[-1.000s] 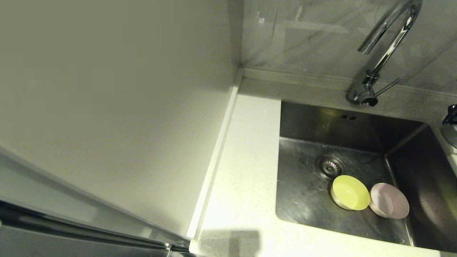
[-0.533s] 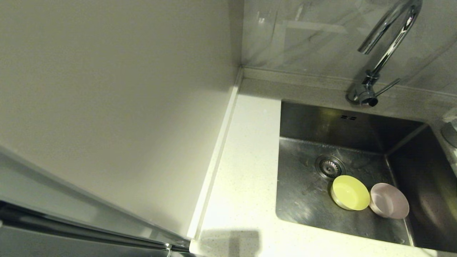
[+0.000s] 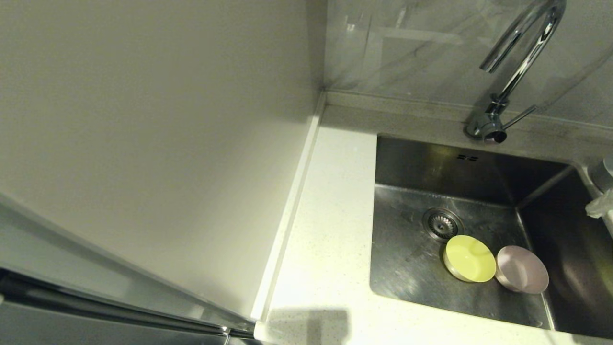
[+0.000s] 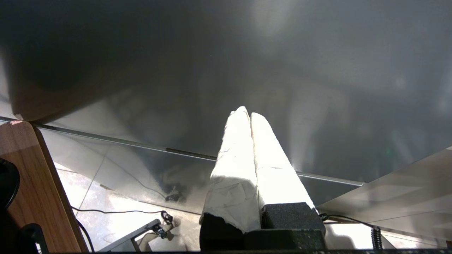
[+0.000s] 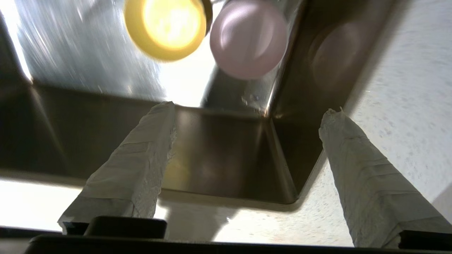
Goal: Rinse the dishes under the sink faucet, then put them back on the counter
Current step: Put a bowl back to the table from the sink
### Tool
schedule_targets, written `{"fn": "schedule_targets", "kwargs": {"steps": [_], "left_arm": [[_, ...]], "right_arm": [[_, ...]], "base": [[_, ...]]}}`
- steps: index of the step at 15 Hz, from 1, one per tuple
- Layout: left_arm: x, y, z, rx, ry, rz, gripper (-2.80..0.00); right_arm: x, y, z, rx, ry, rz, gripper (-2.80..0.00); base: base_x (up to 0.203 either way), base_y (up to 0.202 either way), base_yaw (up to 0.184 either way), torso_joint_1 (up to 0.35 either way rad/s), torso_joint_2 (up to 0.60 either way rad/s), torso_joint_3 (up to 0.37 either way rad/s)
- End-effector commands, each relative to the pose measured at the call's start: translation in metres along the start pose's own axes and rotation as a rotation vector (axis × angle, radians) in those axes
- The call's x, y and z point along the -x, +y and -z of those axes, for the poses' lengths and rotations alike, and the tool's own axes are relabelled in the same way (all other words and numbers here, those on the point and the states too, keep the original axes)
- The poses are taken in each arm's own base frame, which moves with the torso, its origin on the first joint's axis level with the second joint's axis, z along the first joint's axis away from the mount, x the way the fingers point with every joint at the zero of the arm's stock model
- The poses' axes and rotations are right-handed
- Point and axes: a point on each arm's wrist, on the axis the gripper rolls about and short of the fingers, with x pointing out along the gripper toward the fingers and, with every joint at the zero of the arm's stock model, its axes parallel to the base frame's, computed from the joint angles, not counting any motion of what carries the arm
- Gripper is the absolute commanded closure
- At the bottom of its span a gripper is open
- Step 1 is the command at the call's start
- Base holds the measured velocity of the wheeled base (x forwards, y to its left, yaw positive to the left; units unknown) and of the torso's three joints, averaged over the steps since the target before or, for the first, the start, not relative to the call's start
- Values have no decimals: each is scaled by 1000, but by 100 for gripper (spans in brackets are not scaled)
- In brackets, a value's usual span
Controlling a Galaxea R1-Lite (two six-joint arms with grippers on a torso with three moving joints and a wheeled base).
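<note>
Right gripper [image 5: 247,116] is hovering over the sink [image 5: 226,169] corner, jaws wide open and empty; left gripper [image 4: 250,114] is sitting parked, jaws closed.

The right gripper [image 5: 247,120] shows wide open in its own wrist view, its two tape-wrapped fingers [image 5: 134,169] set far apart with nothing between them; in the head view only a pale wrapped tip of it [image 3: 599,205] shows at the far right edge of the scene, with a grey object just behind it; the left gripper [image 4: 250,114] hangs parked low and out of the head view, its white-wrapped fingers [image 4: 235,165] pressed together, holding nothing.
</note>
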Motion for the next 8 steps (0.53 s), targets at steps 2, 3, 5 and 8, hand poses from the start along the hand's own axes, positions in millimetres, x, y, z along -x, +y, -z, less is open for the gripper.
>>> {"fn": "schedule_targets", "kwargs": {"steps": [2, 3, 5, 8], "left_arm": [[0, 0, 1, 1, 3, 0, 0], [0, 0, 1, 1, 3, 0, 0], [0, 0, 1, 1, 3, 0, 0], [0, 0, 1, 1, 3, 0, 0]], "right_arm": [[-45, -11, 2, 143, 95, -48, -280], [-61, -16, -1, 194, 82, -44, -280], [-88, -22, -1, 280, 74, -46, -280], [-112, -17, 8, 355, 119, -87, -280]], "base": [[0, 0, 0, 0, 0, 0], [0, 0, 0, 0, 0, 0], [0, 0, 0, 0, 0, 0], [0, 0, 0, 0, 0, 0]]}}
